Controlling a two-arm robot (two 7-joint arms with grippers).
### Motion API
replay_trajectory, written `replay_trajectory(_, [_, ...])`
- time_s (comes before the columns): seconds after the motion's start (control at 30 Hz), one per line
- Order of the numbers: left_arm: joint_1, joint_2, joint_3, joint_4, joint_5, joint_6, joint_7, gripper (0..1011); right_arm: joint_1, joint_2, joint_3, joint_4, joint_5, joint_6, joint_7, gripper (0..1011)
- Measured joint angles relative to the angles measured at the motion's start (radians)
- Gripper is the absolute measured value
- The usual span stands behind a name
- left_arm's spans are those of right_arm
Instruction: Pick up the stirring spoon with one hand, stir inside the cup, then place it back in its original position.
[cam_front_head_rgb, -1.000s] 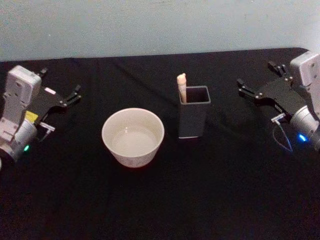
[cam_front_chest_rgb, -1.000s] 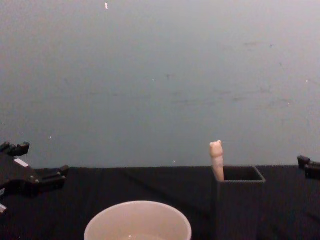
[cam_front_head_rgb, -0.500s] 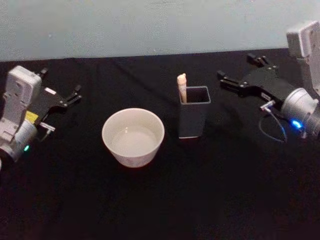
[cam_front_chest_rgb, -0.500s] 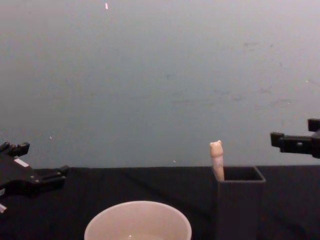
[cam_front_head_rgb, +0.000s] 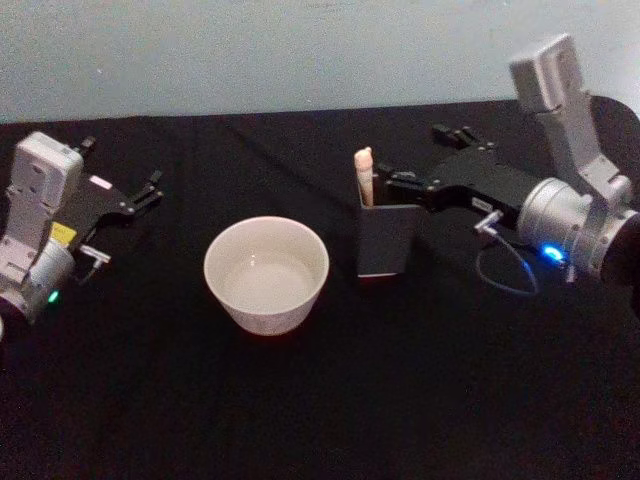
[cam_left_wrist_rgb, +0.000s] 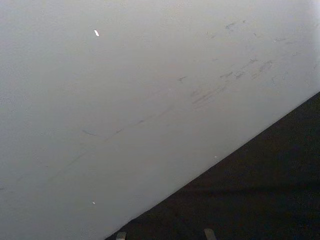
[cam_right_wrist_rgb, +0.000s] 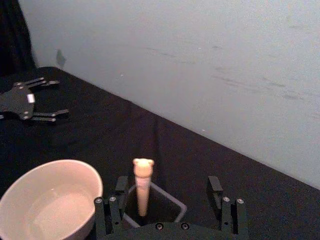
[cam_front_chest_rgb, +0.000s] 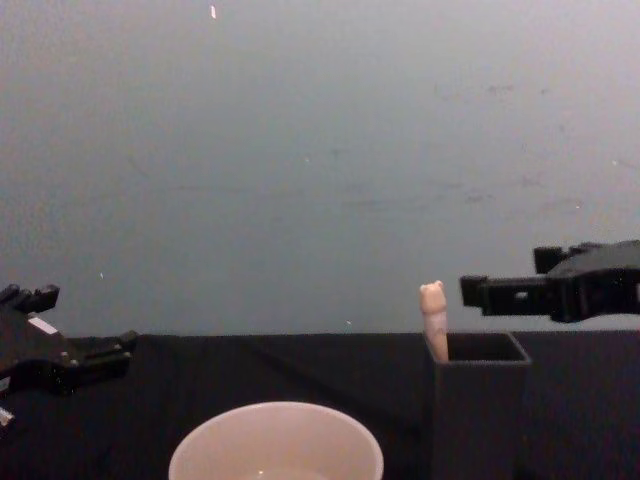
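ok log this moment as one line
phase: pre-grasp | right gripper: open, over holder, short of stirring spoon | spoon: standing in holder | cup: left of holder | left gripper: open, parked left

Right arm (cam_front_head_rgb: 575, 215) out, left arm (cam_front_head_rgb: 35, 250) parked.
The right pincer (cam_front_head_rgb: 412, 155) reaches in from 3 o'clock, held up off the table, its fingers spread wide and pointing toward 9 o'clock, with the grey wrist angled up behind it. The left pincer (cam_front_head_rgb: 122, 170) sits low at 9 o'clock, fingers apart, pointing toward 2 o'clock.
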Motion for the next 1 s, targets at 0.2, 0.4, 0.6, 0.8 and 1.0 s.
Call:
replay_trajectory(0.2, [0.0,0.0,0.0,0.0,0.0,0.0,0.0,1001,0.018,-0.026,-0.028,0.011,-0.037,0.019,0.009,1000])
replay_trajectory(0.4, [0.0,0.0,0.0,0.0,0.0,0.0,0.0,1001,0.036,-0.059,-0.048,0.032,-0.075,0.036,0.001,1002])
replay_trajectory(0.6, [0.0,0.0,0.0,0.0,0.0,0.0,0.0,1001,0.052,-0.099,-0.056,0.056,-0.097,0.071,-0.016,1002])
replay_trajectory(0.8, [0.0,0.0,0.0,0.0,0.0,0.0,0.0,1001,0.068,-0.128,-0.063,0.08,-0.117,0.094,-0.018,1002])
replay_trajectory(1.0, [0.0,0.0,0.0,0.0,0.0,0.0,0.0,1001,0.076,-0.15,-0.063,0.101,-0.129,0.105,-0.018,1000])
